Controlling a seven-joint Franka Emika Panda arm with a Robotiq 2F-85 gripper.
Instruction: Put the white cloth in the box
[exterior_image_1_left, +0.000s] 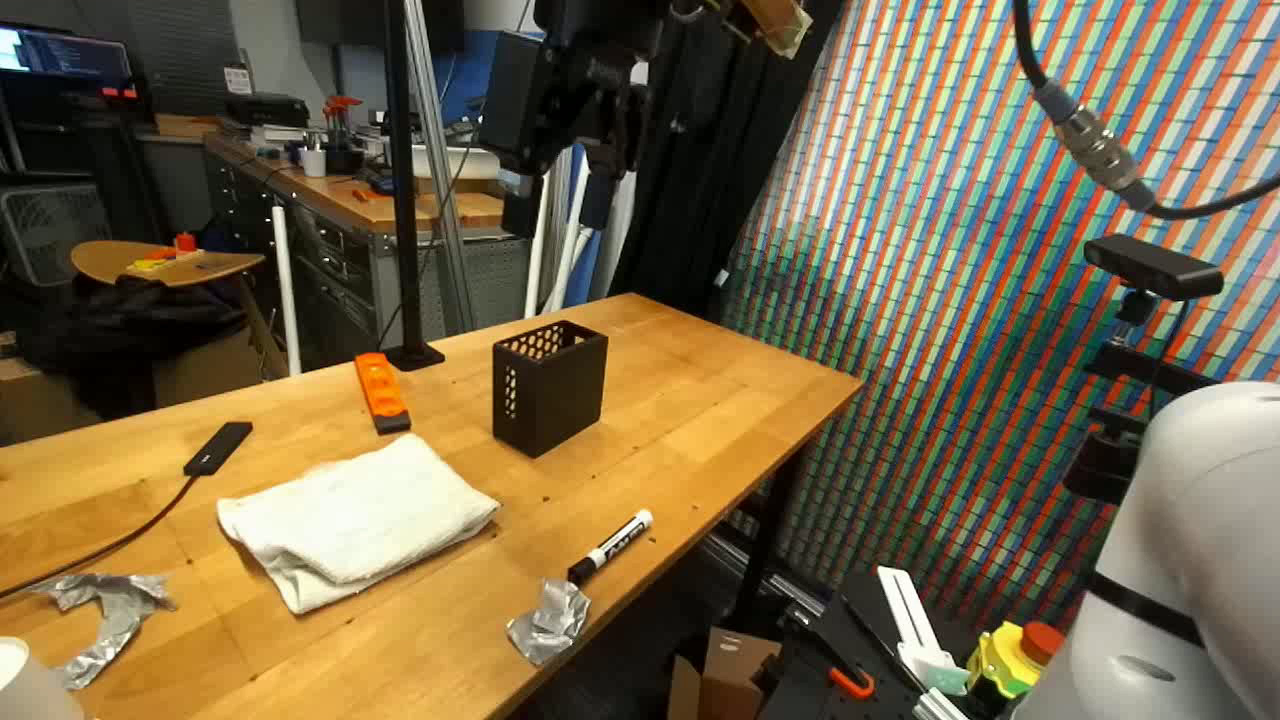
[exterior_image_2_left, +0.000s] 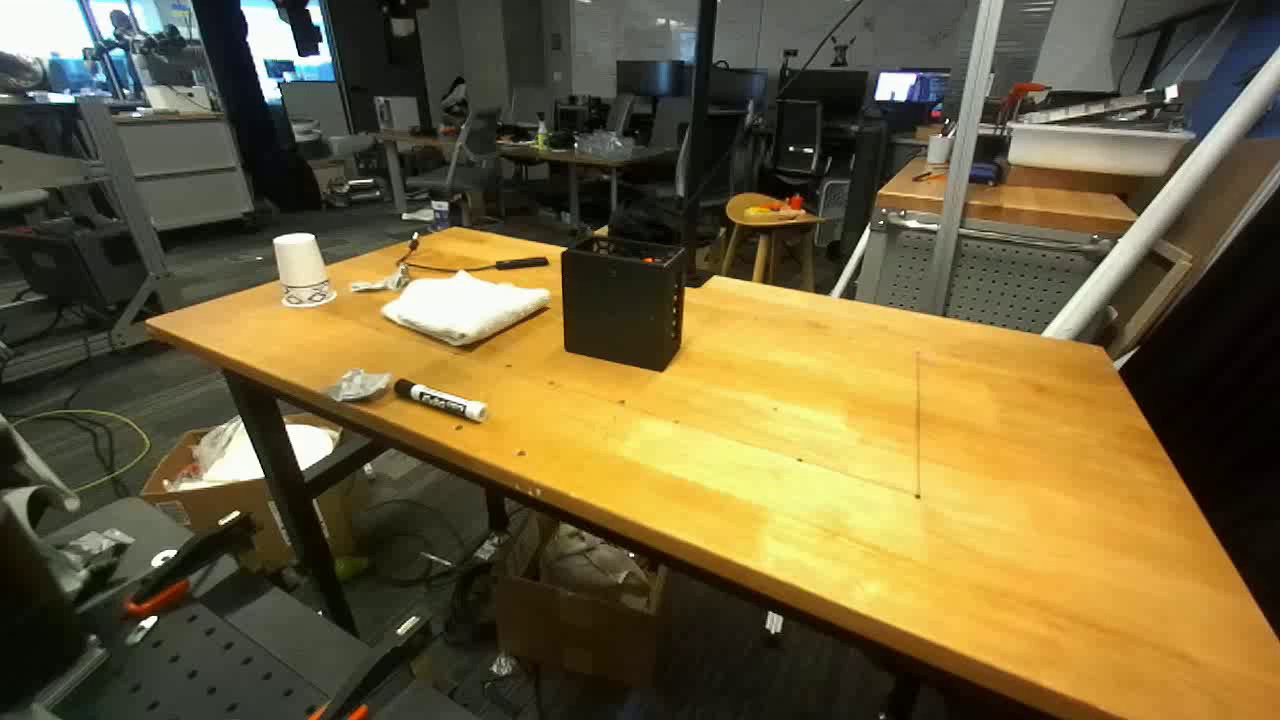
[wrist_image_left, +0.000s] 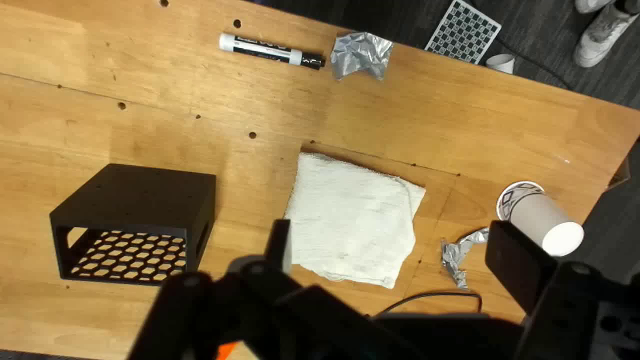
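White cloth (exterior_image_1_left: 360, 515) folded on the counter (exterior_image_1_left: 700, 400), outside the black box (exterior_image_1_left: 560, 400).
The cloth lies near the box but apart from it; the box stands upright, open at the top. Hanging higher than the box, the jaws are spread wide and hold nothing. Also near the box lie an orange tool (exterior_image_1_left: 381, 390) and a marker (wrist_image_left: 270, 51), the marker's dark end just beside a crumpled silver scrap (wrist_image_left: 361, 54). Farther from the box than the cloth are a torn silver strip (wrist_image_left: 454, 253) and a paper cup (exterior_image_2_left: 302, 265) standing upside down.
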